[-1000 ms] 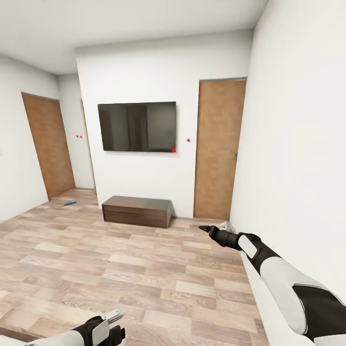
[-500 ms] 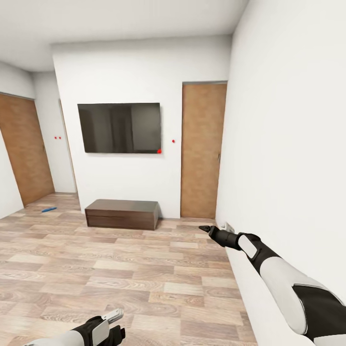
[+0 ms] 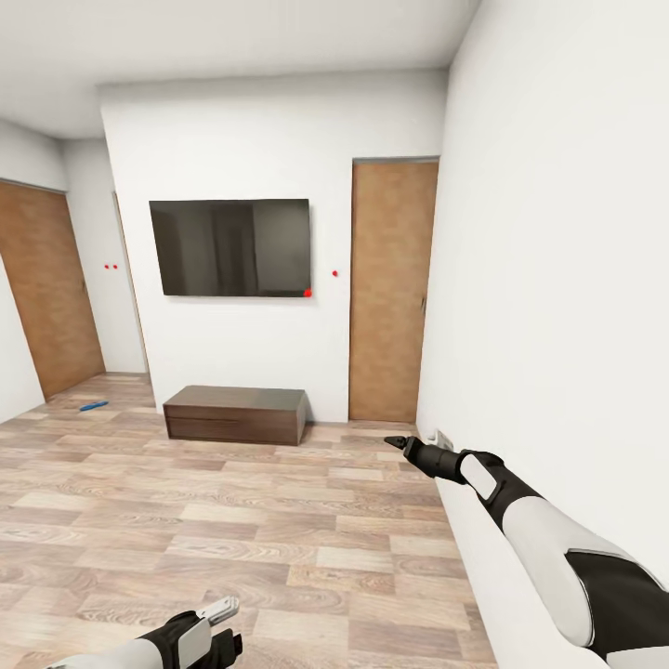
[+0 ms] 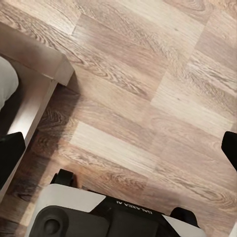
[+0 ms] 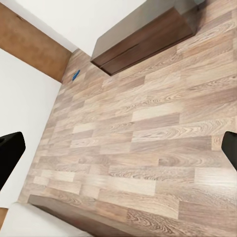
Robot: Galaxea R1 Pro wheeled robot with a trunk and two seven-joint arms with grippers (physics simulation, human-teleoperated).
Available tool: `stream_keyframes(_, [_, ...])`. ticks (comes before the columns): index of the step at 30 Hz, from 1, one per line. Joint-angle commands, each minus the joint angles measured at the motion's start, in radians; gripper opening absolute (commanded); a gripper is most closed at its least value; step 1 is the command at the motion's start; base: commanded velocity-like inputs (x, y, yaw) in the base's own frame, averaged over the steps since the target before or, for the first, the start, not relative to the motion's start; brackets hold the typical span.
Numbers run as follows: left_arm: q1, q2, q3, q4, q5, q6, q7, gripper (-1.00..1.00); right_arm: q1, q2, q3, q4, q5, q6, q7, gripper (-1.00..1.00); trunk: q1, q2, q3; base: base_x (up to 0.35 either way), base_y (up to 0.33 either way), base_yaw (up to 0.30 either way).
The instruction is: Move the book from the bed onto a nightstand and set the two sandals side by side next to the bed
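Observation:
One bright blue sandal [image 3: 93, 405] lies on the wood floor far off at the left, near a brown door; the right wrist view has this sandal [image 5: 75, 75] too. The book is out of view. A dark wood edge with an off-white top, apparently the bed [image 5: 69, 213], runs close under my left arm. My right gripper [image 3: 396, 443] reaches forward along the right wall, open and empty, its fingertips [image 5: 10, 153] wide apart. My left gripper [image 3: 221, 624] hangs low over the floor, open and empty, its fingertips [image 4: 10, 158] also wide apart.
A low dark wood bench [image 3: 236, 413] stands against the far wall under a black TV [image 3: 232, 247]. Brown doors stand at the right [image 3: 392, 290] and far left [image 3: 42, 288]. The white wall [image 3: 557, 279] is close on my right. My own base [image 4: 98, 217] shows below the left gripper.
The camera turned right between one second and half a second ago, so the room shifted left in view. Since then nothing has moved. Both arms keep their pose.

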Motion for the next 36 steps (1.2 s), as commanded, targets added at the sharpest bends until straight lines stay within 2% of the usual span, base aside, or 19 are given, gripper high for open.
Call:
stream_keyframes(1, [-0.001,0.000,-0.008,0.001,0.010,0.002,0.002,1.00,0.000,0.000,-0.008,-0.001,0.000,0.009,0.001,1.00,0.000,-0.001,0.000,0.107,0.000,-0.001])
stream_keyframes(36, [-0.001,0.000,-0.008,0.001,0.010,0.002,0.002,1.00,0.000,0.000,-0.007,-0.001,0.001,0.009,0.001,1.00,0.000,-0.001,0.000,0.310,0.000,0.000])
